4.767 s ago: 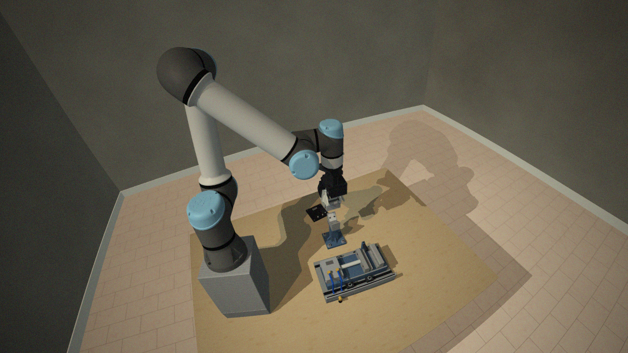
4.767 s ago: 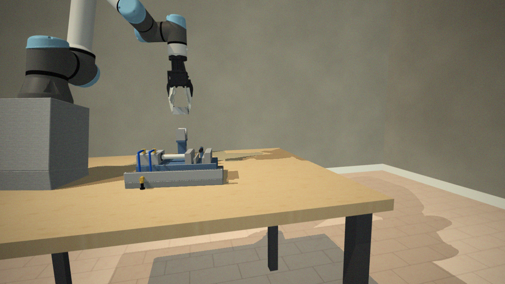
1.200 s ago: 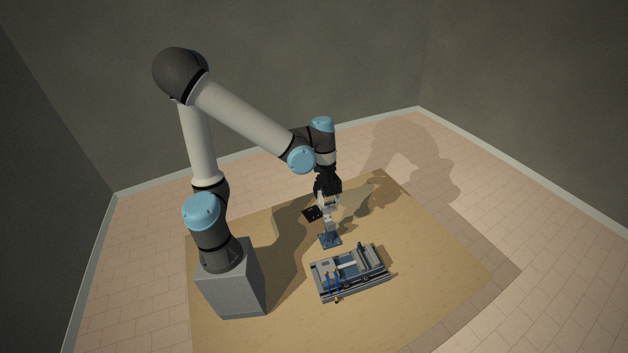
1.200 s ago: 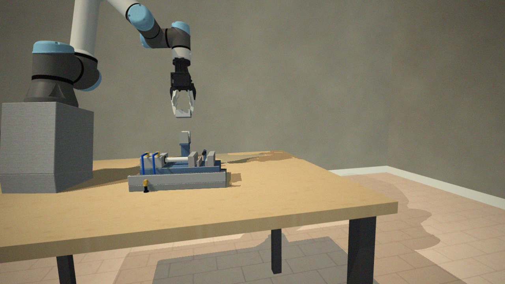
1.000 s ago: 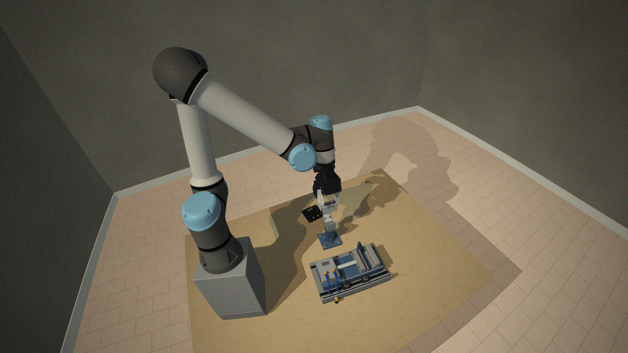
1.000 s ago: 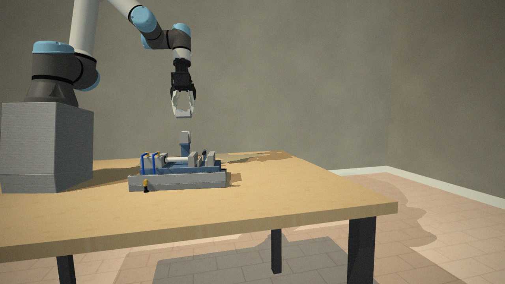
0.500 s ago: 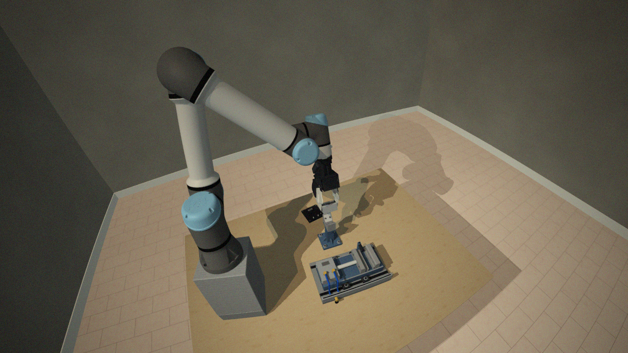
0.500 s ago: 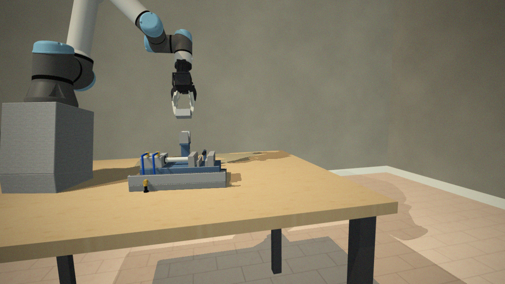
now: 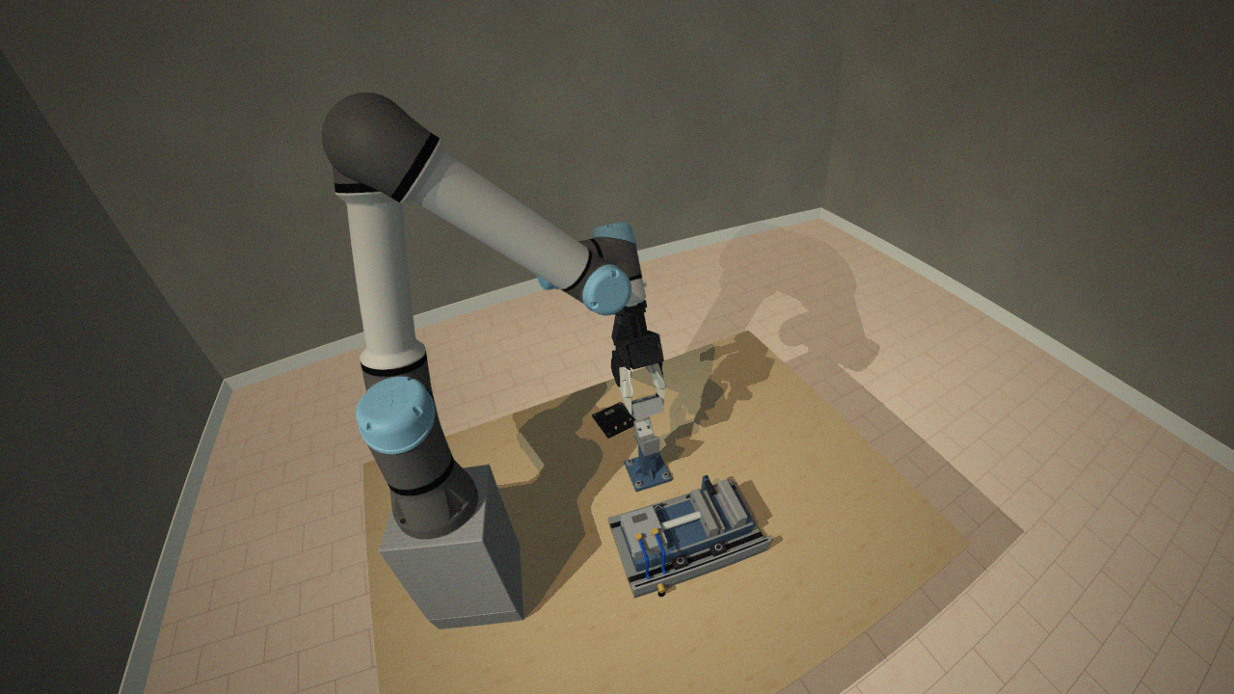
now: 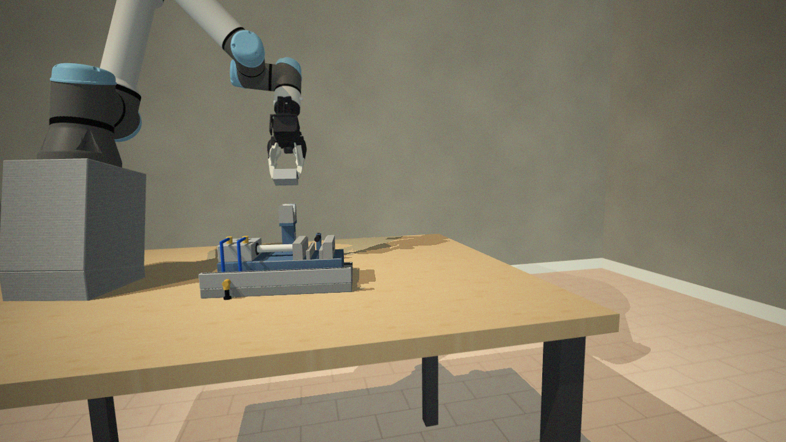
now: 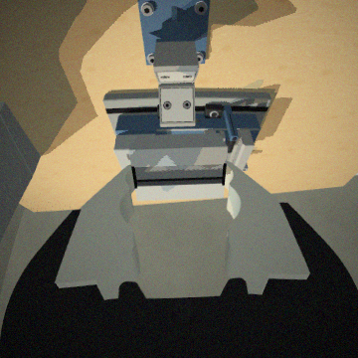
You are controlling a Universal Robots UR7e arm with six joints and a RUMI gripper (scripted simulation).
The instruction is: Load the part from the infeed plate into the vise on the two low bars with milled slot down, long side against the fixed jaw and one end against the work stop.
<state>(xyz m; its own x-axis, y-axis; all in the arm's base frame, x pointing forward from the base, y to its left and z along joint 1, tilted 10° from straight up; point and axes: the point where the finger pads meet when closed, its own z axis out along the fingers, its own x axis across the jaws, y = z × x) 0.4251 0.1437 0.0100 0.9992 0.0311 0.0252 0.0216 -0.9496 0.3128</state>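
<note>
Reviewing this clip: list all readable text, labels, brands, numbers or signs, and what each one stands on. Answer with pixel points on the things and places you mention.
No text can be read in any view.
The black plate [image 9: 611, 420]: small pale marks, too small to read.
The vise's cylinder block [image 9: 640, 522]: a dark patch, too small to tell whether it bears writing.
The gripper [image 9: 646, 401] [image 10: 285, 174] [image 11: 179, 165]: no lettering visible.
</note>
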